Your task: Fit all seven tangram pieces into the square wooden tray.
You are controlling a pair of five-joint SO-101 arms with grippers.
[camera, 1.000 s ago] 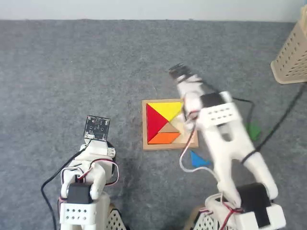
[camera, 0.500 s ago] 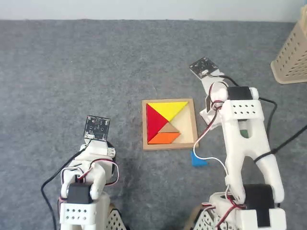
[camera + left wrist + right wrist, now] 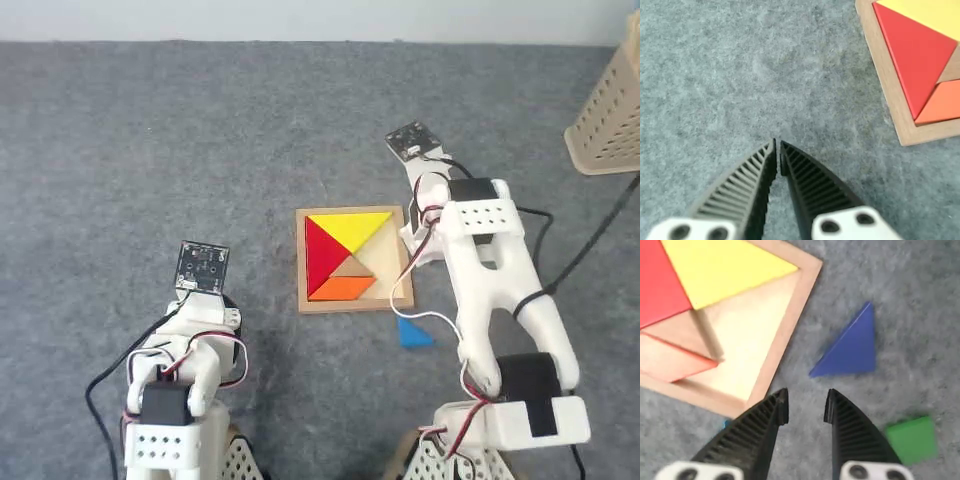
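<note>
You've got right jaws narrowly parted, empty, near the tray (image 3: 785,325) and blue triangle (image 3: 850,347); left jaws closed, empty.

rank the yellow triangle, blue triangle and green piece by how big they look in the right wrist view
1. yellow triangle: clearly the largest, even with the picture's edge cutting part of it off
2. blue triangle: middle
3. green piece: smallest, though not far behind the blue one
</note>
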